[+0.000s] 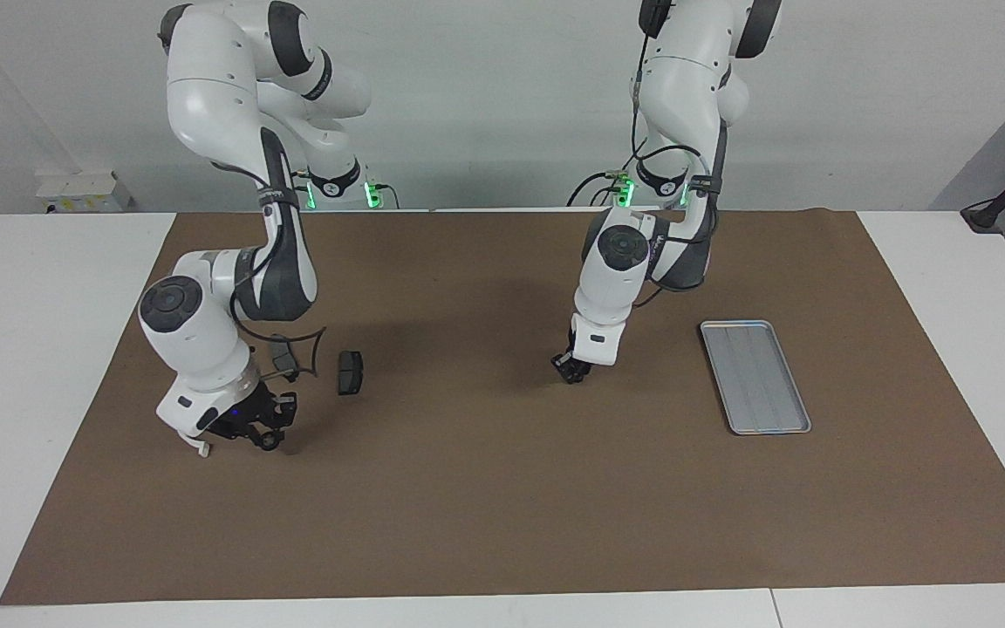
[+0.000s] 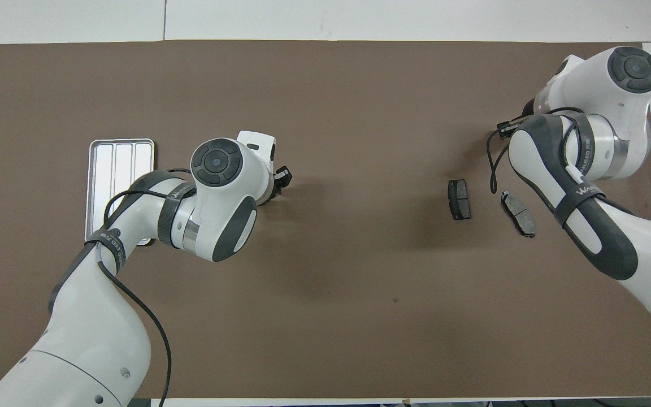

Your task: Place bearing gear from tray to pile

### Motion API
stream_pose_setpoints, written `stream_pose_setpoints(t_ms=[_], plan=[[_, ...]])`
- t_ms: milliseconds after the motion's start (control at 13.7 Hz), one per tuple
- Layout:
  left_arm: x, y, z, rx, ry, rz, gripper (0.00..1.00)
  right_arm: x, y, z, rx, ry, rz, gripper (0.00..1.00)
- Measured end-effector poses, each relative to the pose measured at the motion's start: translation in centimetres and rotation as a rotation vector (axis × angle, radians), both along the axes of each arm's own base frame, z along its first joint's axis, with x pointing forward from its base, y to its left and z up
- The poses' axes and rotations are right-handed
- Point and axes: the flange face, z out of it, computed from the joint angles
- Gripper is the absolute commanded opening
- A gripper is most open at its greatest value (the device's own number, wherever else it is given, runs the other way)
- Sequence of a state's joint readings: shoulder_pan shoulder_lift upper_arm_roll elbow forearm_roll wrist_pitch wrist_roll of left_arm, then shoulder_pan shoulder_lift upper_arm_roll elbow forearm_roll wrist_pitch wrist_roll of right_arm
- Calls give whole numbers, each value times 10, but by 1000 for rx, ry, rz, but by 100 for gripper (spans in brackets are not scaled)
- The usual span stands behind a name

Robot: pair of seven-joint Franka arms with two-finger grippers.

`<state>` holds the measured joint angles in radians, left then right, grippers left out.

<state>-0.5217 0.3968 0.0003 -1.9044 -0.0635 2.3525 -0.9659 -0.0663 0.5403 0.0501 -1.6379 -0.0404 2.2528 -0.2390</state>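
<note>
The silver tray lies bare at the left arm's end of the mat, partly under the left arm in the overhead view. Two dark brake-pad pieces lie toward the right arm's end, seen from above as one pad and the other. My right gripper sits low beside them, shut on a small dark ring, the bearing gear. It hides most of the white bracket; only an end shows. My left gripper hangs low over the mat's middle, holding nothing that I can see.
The brown mat covers most of the white table. A white box sits off the mat near the right arm's base. Cables trail by both bases.
</note>
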Motion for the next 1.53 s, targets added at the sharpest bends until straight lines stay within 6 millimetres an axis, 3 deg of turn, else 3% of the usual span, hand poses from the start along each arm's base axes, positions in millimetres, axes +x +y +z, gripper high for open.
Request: stream_pose_setpoints(t_ms=[146,219,292,439,512,585,731,877,1023,1243,1389,1535], plan=[[5,6,4,19,-9,-2,100,2,-3,-16,2,-4,0,0],[14,17,15,30,-17,14,100,3,-2,-20,3,-6,2,0],[27,41,41,38,-31,48,100,3,-1,-22,4,-7,4,0],[41,116,119,48,-26,56,100,3,-1,-24,5,-8,4,0],[35,157,161,51,-11,26,100,3,-1,-24,5,-8,4,36],[24,193,198,49,-1,2,100,3,-1,-24,5,-8,4,99],[-5,250,258,43,14,-35,100,3,1,-23,5,-5,6,100],[-29,288,299,38,40,-84,100,-2,14,-7,7,34,-26,100],[-33,312,322,26,32,-113,100,-11,54,38,7,65,-113,100],[-21,326,315,30,15,-132,100,-36,158,100,12,76,-332,100],[-3,323,304,34,30,-141,100,-58,242,111,31,61,-483,100],[7,317,299,29,66,-160,100,-81,303,109,44,56,-576,100]])
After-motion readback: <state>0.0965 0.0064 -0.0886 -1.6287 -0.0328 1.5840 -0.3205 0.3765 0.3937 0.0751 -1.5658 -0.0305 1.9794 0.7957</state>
